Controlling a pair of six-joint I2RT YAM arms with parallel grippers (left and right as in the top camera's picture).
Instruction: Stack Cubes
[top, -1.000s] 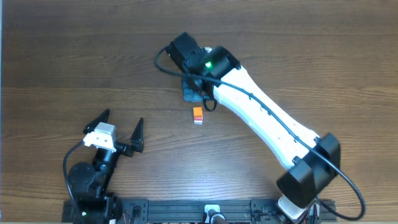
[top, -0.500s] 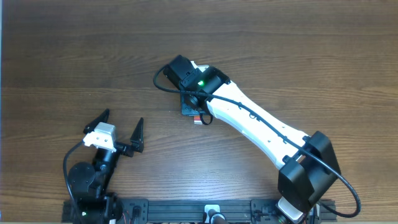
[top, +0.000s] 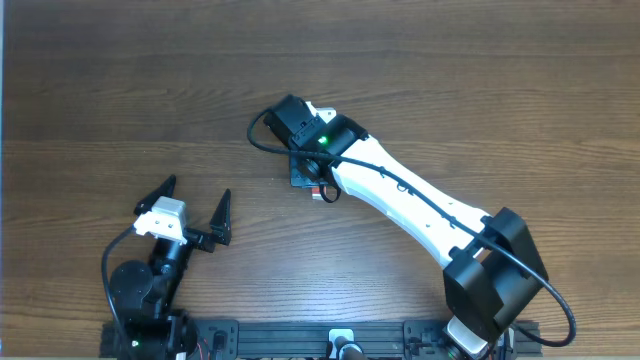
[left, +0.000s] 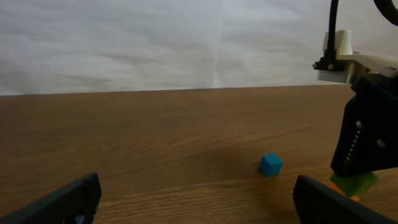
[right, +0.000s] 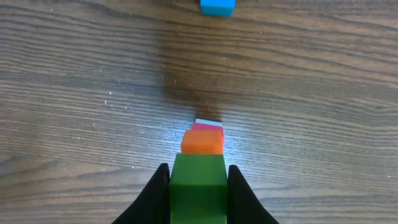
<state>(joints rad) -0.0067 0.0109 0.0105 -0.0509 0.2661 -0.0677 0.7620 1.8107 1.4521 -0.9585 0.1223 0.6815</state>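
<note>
My right gripper (right: 198, 171) is shut on a green cube (right: 198, 186), held directly over a small stack. In the right wrist view an orange cube (right: 202, 142) tops that stack, with a pink cube (right: 205, 127) and a white edge under it. From the left wrist view, the green cube (left: 356, 182) sits right on or just above the orange one (left: 346, 191); I cannot tell if they touch. A blue cube (right: 217, 6) lies alone on the table beyond the stack. In the top view the right gripper (top: 308, 172) covers most of the stack (top: 318, 193). My left gripper (top: 197, 188) stands open near its base, holding nothing.
The brown wooden table (top: 500, 90) is bare around the stack. A white backdrop (left: 186, 43) rises behind the far edge. The right arm's white link (top: 410, 195) runs diagonally across the table's middle.
The right gripper came down over the stack with the green cube, so it now hides most of the stack in the top view. The left arm stayed still.
</note>
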